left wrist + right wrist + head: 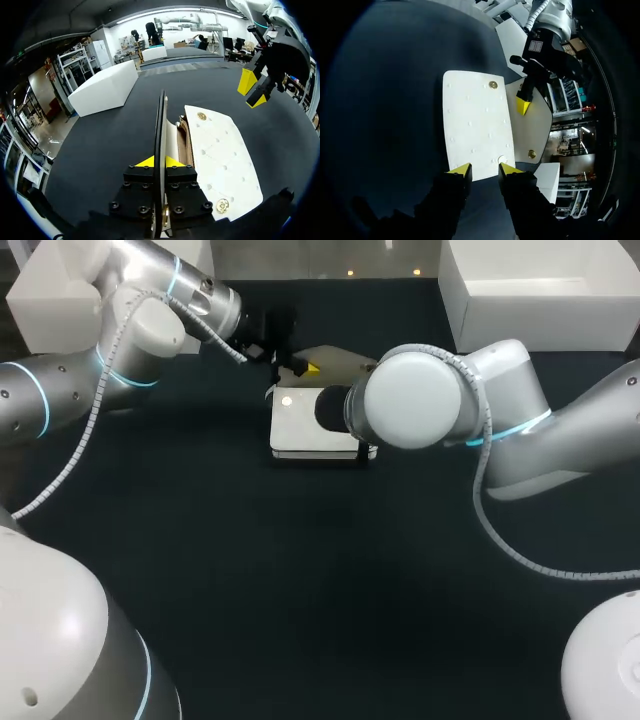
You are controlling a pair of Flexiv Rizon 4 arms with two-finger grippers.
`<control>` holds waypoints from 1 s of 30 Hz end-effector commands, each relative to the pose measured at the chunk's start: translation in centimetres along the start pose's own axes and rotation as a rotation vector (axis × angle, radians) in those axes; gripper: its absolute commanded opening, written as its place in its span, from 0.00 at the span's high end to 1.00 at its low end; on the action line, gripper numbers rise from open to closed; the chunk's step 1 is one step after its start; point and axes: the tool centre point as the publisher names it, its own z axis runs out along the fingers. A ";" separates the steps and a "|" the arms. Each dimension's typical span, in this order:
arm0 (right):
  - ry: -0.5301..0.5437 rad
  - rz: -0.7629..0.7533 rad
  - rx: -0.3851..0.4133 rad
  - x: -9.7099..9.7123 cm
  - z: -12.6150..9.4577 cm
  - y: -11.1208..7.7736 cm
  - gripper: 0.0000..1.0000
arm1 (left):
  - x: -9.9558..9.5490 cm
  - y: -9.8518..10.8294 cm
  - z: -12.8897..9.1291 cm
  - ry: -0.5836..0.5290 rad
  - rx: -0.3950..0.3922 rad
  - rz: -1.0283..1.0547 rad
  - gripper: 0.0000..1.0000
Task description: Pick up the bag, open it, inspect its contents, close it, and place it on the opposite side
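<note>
White bag (305, 428) lies open, flap (340, 362) pinched in left pincer (160, 161).

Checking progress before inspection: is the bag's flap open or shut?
Open. The left gripper holds the flap lifted off the white bag, and tan lining shows in the gap.

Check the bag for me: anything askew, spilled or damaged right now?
Nothing spilled or damaged shows. The bag lies flat; only its flap stands up, pinched in the left end effector, with the right end effector open at the bag's edge.
</note>
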 end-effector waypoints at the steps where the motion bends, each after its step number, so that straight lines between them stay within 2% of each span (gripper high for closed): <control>1: 0.010 0.004 -0.024 -0.6 0.8 -0.7 0.73 | 0.1 0.2 0.1 -0.006 0.009 0.002 1.00; 4: 0.010 0.004 -0.024 -0.6 0.8 -0.7 0.80 | 0.1 0.2 0.1 -0.006 0.009 0.002 1.00; 8: 0.010 0.004 -0.024 -0.6 0.8 -0.7 0.80 | 0.1 0.2 0.1 -0.006 0.009 0.002 1.00; 10: 0.010 0.004 -0.024 -0.6 0.8 -0.7 0.91 | 0.1 0.2 0.1 -0.006 0.009 0.002 1.00; 14: 0.010 0.004 -0.024 -0.6 0.8 -0.7 0.89 | 0.1 0.2 0.1 -0.006 0.009 0.002 1.00; 16: 0.010 0.004 -0.024 -0.6 0.8 -0.7 1.00 | 0.1 0.2 0.1 -0.006 0.009 0.002 1.00; 18: 0.006 -0.005 -0.027 -0.3 0.7 -0.4 1.00 | -0.1 0.1 0.2 -0.021 0.018 0.034 1.00; 20: 0.002 -0.013 -0.020 0.4 0.5 -0.1 0.96 | -0.5 0.3 0.3 -0.026 0.025 0.031 1.00; 22: -0.005 -0.020 -0.016 1.5 0.4 0.1 0.75 | -1.1 0.5 0.3 -0.054 0.019 0.051 1.00; 23: -0.008 -0.022 -0.014 1.8 0.4 0.2 0.67 | -1.3 0.6 0.3 -0.049 0.027 0.055 1.00; 24: -0.011 -0.029 -0.013 2.4 0.4 0.3 0.54 | -1.6 0.7 0.2 -0.061 0.023 0.073 1.00; 25: -0.011 -0.031 -0.014 2.8 0.4 0.3 0.49 | -1.9 0.8 0.2 -0.065 0.019 0.079 1.00; 26: -0.011 -0.031 -0.021 3.1 0.3 0.3 0.40 | -2.1 0.8 0.2 -0.057 0.030 0.090 1.00; 30: -0.006 -0.028 -0.040 4.1 0.5 0.3 0.36 | -2.6 1.1 0.4 -0.068 0.031 0.120 1.00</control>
